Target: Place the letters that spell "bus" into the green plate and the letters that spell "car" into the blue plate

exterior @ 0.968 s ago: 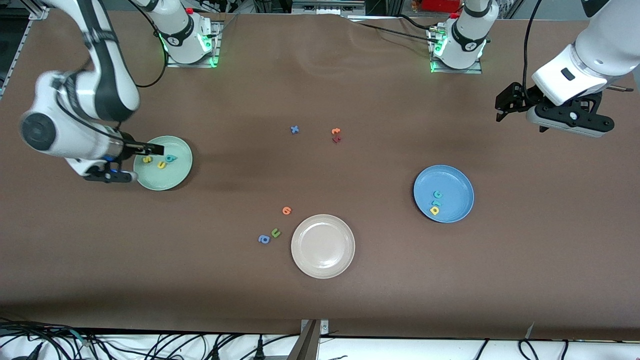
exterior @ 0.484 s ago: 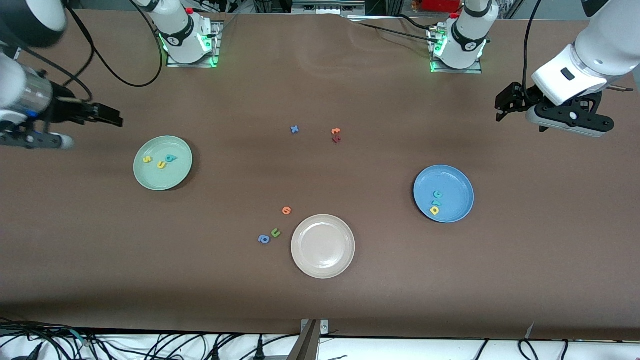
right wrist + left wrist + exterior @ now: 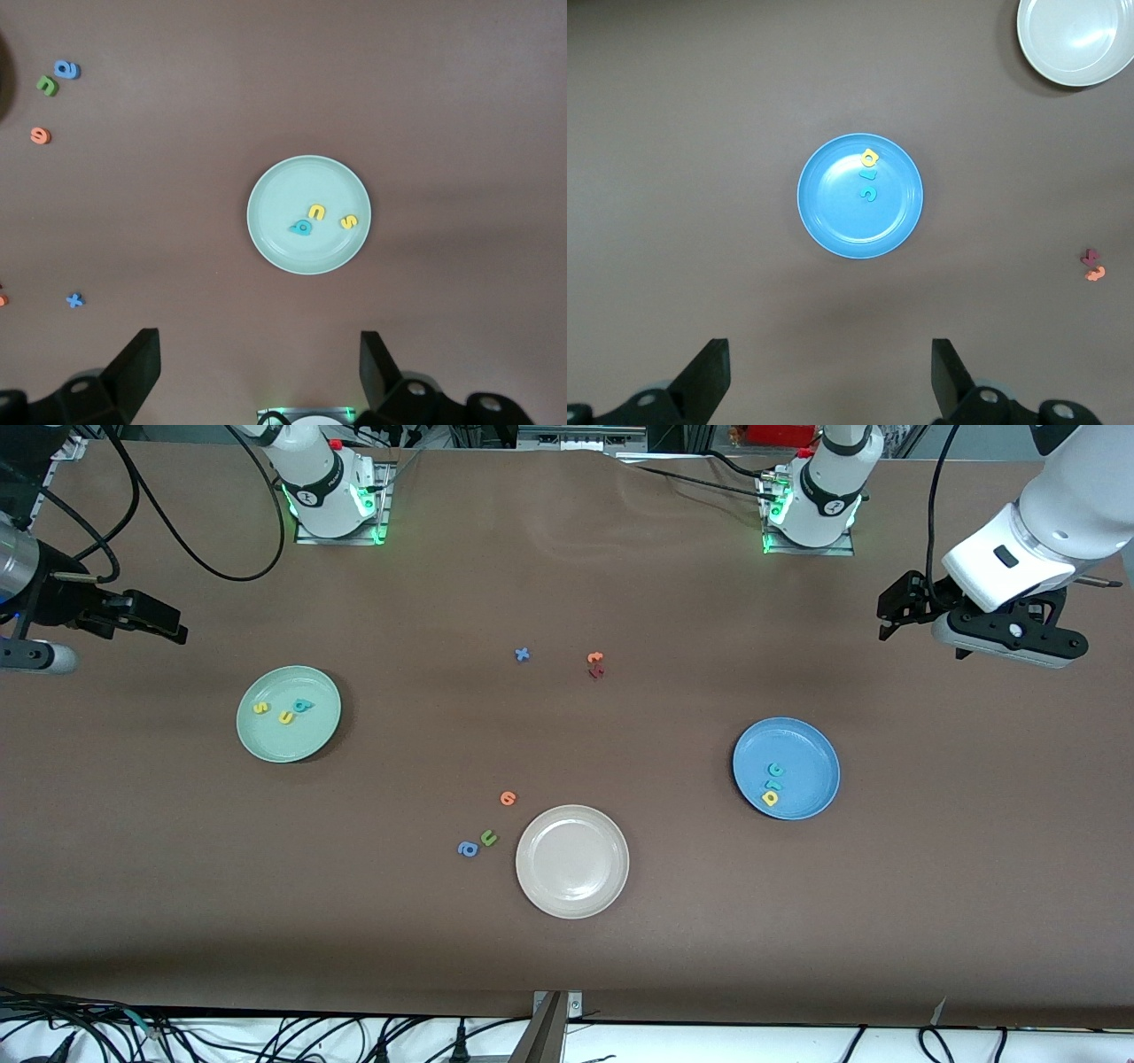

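Front view: green plate (image 3: 266, 740) holding "bus" letters (image 3: 285, 710), blue plate (image 3: 802, 744) holding "car" letters (image 3: 772, 784), right gripper (image 3: 164, 627) and left gripper (image 3: 890, 613) raised over bare table, left wrist view: left fingers (image 3: 709, 376) spread wide, empty, right wrist view: right fingers (image 3: 137, 363) spread wide, empty.

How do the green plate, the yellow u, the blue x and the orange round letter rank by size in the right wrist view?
1. green plate, by far the largest.
2. yellow u, blue x and orange round letter look about alike, all tiny; no ranking among them.
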